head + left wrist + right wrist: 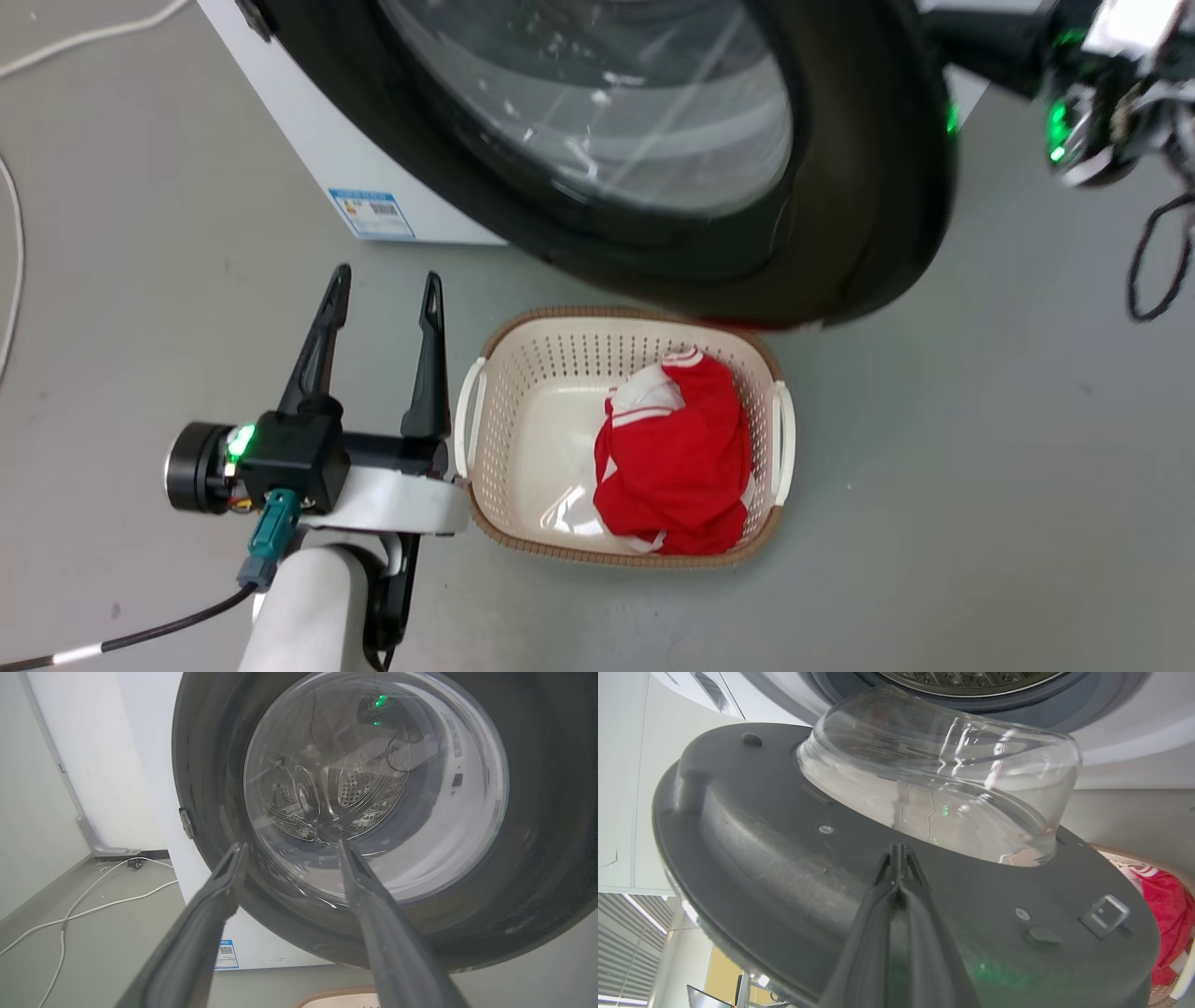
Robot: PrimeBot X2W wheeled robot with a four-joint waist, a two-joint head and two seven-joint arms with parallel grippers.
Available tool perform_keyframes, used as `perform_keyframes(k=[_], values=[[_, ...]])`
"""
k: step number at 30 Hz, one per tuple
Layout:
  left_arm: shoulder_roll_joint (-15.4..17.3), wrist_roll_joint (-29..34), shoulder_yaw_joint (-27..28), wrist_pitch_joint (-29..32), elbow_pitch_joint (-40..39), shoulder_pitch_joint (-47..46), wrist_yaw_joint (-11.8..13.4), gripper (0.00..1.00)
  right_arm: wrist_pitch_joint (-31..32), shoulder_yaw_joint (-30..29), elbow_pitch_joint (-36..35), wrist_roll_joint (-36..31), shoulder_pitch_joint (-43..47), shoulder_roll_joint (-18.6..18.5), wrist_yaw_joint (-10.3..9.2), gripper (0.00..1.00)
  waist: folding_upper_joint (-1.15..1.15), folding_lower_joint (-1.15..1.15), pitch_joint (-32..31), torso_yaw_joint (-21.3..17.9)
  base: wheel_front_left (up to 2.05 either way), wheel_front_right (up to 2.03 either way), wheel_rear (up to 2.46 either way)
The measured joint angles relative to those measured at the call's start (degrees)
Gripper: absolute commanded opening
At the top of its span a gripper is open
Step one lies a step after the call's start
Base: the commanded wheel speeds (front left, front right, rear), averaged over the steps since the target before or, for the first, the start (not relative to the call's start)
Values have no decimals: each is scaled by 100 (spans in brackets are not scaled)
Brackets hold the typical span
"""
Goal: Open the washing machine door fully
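Note:
The washing machine door (868, 187) stands swung out from the white machine (308, 131), its glossy black rim around a clear glass centre (607, 103). In the right wrist view its inner side (761, 858) faces me, with the bulging glass bowl (938, 770). My right gripper (900, 848) is shut with nothing in it, tips at that inner face just below the bowl. Its wrist (1083, 103) shows beyond the door's right edge. My left gripper (386, 275) is open and empty, well above the floor in front of the door (537, 812), apart from it.
A cream laundry basket (476, 401) holding a red and white garment (677, 457) sits on the floor under the door's lower edge, well below my left gripper. The door's metal latch (1104, 914) sticks out. White cables (84, 905) lie on the grey floor left of the machine.

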Motion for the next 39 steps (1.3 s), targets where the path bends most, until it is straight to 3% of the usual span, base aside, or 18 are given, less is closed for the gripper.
perform_keyframes(k=[20,39], values=[[-1,-44,203,0,180,912,-221,100,557,441,-1230,378,2084,914,1,0,0,-1,-1393,35,0,0,0],[-1,-143,127,0,237,1059,-219,100,292,769,-1908,525,2925,1335,1,0,0,-1,-1617,12,0,0,0]])
